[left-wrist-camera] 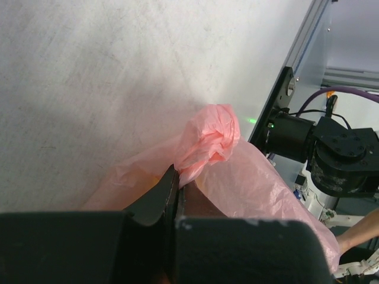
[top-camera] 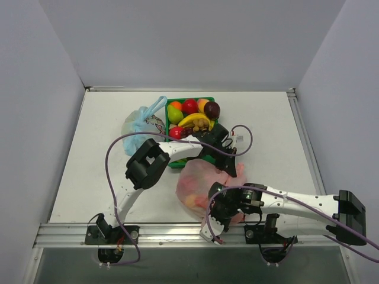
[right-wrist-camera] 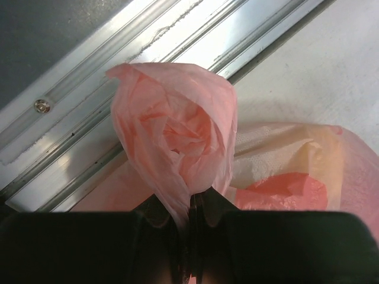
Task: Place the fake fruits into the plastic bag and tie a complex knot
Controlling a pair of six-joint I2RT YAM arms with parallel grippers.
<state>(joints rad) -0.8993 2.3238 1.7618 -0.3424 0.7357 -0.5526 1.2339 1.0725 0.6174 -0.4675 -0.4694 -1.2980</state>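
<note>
Blue bag (top-camera: 142, 124): left of tray (top-camera: 174, 164). Fruits (top-camera: 189, 107): some left in tray. Bag (top-camera: 195, 186): front centre, part-filled. Right gripper (right-wrist-camera: 190, 207): clamped on near handle (right-wrist-camera: 177, 130). Left gripper (left-wrist-camera: 177, 177): clamped on far handle (left-wrist-camera: 213, 139). Step judged: knot-tying. Next: handles to be crossed, held taut.

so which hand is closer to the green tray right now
Left. The left hand pinches the plastic bag right by the near right corner of the green tray; the right hand holds it at the table's near edge.

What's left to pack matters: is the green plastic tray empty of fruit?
No, the green plastic tray holds several glossy fake fruits in the top view.
</note>
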